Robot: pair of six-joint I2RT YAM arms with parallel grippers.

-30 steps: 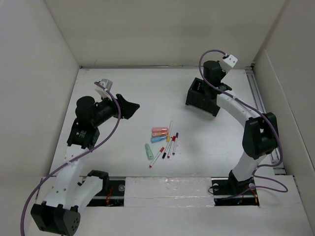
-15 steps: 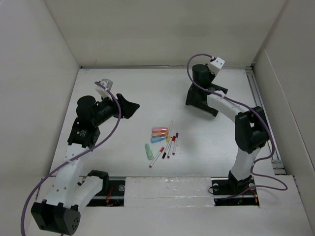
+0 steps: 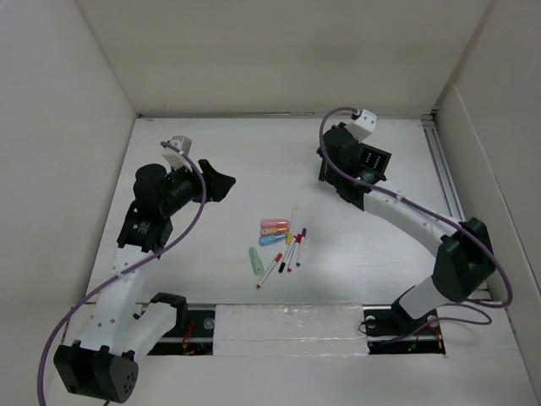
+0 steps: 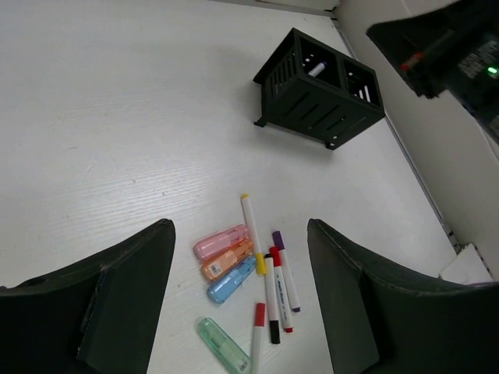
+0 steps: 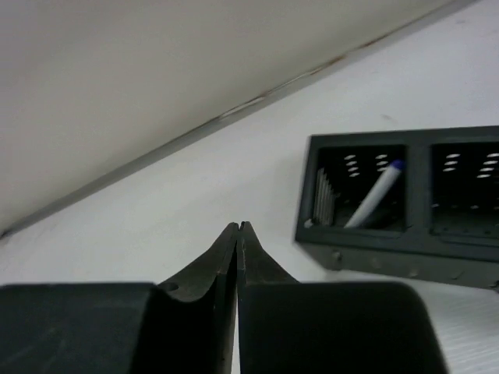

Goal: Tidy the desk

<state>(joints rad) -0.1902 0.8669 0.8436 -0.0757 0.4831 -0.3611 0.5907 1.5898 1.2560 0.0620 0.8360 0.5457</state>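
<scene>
Three white walls (image 3: 279,51) | matte white desk (image 3: 254,161) | left tool (image 4: 238,226) released | right tool (image 5: 237,230) clenched

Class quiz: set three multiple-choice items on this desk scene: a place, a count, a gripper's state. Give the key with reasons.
1. Where is the blue-capped pen? A in the black organizer; B among the highlighters; C lying alone, apart.
2. How many highlighters lie on the desk? A two; B four; C six.
3. The right gripper is: A wide open; B shut on a pen; C shut, empty.
Key: 1 A, it leans inside one compartment. 2 B, pink, orange, blue, green. 3 C, it is closed with nothing between.
</scene>
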